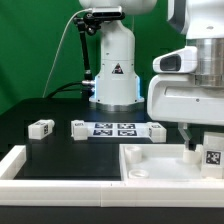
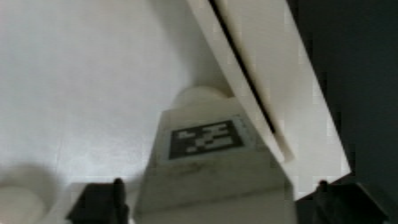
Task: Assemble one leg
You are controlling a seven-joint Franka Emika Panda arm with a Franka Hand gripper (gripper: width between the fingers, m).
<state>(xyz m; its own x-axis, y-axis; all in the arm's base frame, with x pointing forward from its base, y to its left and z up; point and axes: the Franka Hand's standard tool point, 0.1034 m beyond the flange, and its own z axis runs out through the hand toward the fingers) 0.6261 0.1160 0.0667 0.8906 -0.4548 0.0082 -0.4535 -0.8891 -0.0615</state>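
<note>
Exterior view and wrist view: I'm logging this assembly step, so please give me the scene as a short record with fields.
gripper: low over the large white part at the exterior view's right; fingers straddle a leg
gripper state: jaws apart, contact with the leg cannot be told
straddled leg: upright on the large white part, tag facing the wrist camera
loose legs: three on the black table, in a row
marker board, flat on the table
</note>
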